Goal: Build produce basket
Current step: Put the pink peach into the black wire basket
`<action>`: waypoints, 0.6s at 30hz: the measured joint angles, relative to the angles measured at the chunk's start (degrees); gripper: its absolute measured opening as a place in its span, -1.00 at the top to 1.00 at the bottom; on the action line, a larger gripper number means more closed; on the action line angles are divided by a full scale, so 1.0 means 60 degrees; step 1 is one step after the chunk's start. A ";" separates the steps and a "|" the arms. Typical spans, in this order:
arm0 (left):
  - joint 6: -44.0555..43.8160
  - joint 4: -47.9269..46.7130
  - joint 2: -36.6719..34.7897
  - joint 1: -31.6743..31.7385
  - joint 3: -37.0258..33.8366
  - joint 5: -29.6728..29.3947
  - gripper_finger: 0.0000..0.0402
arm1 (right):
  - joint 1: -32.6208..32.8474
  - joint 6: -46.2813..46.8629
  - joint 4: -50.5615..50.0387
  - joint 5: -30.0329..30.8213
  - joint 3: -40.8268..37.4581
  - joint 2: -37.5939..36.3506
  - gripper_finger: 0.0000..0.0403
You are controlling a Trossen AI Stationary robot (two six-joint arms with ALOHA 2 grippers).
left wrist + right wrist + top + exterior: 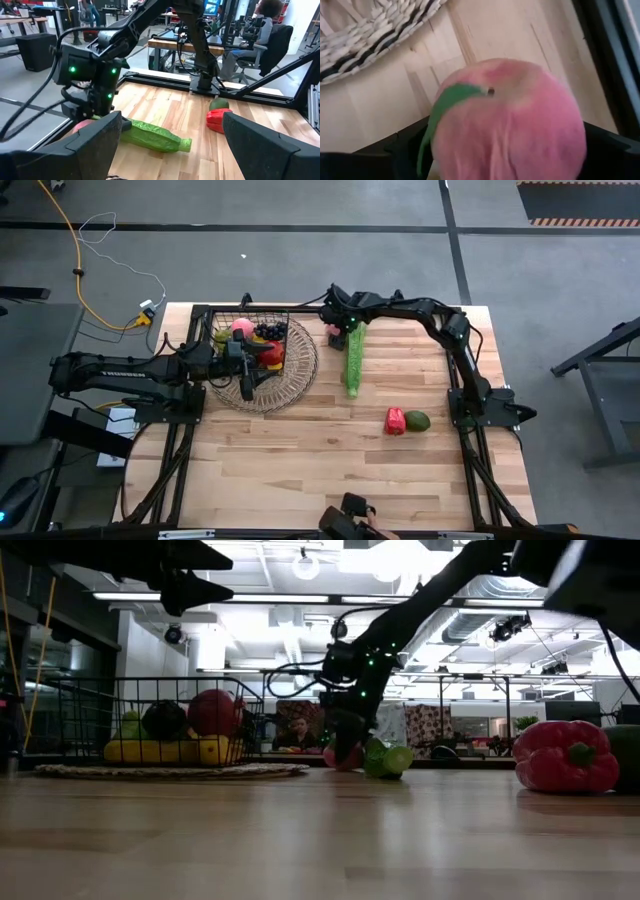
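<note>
The black wire basket [222,320] stands on a round wicker tray [296,385] at the far left. It holds bananas [160,751], a red apple [212,712] and other produce. A pink peach [510,120] lies on the table by the far edge, beside the far end of a long green stalk [354,360]. My right gripper [336,320] points steeply down over the peach, open, one finger on either side of it. My left gripper [170,150] hovers over the basket's right side, open and holding nothing. My right gripper's open fingers [405,145] flank the peach [345,755] from above. The peach fills the wrist view, and I cannot tell whether the fingers touch it. It rests on the table.
A red pepper [395,421] and an avocado [417,421] lie together toward the table's right. The near half of the wooden table [320,480] is bare. People sit at desks in the room beyond.
</note>
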 joint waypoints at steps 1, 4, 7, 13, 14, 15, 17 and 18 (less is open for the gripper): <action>0.0039 0.0000 0.0001 0.0000 -0.0001 0.0000 -0.67 | 0.0000 0.0008 -0.0001 -0.0017 -0.0001 0.0027 -0.80; 0.0043 0.0000 0.0001 0.0000 -0.0001 0.0000 -0.67 | 0.0000 0.0021 0.0047 -0.0061 -0.0004 0.0027 -0.76; 0.0043 0.0000 0.0001 0.0000 -0.0001 0.0000 -0.67 | 0.0003 0.0022 0.0144 -0.0065 -0.0004 0.0024 -0.67; 0.0043 0.0000 0.0001 0.0000 -0.0001 0.0000 -0.67 | 0.0022 -0.0046 -0.0062 -0.0080 0.0434 0.0015 -0.43; 0.0043 0.0000 -0.0001 0.0000 -0.0001 0.0000 -0.67 | 0.0026 -0.0103 -0.0286 -0.0131 0.0591 0.0009 -0.41; 0.0043 0.0000 0.0000 0.0000 -0.0001 0.0000 -0.67 | 0.0040 -0.0147 -0.0606 -0.0265 0.0747 0.0005 -0.40; 0.0043 -0.0013 -0.0002 0.0000 -0.0001 -0.0005 -0.67 | 0.0095 -0.0185 -0.1252 -0.0574 0.0977 -0.0012 -0.40; 0.0043 -0.0036 -0.0001 -0.0001 -0.0001 -0.0008 -0.67 | 0.0137 -0.0197 -0.1621 -0.0763 0.0991 -0.0076 -0.41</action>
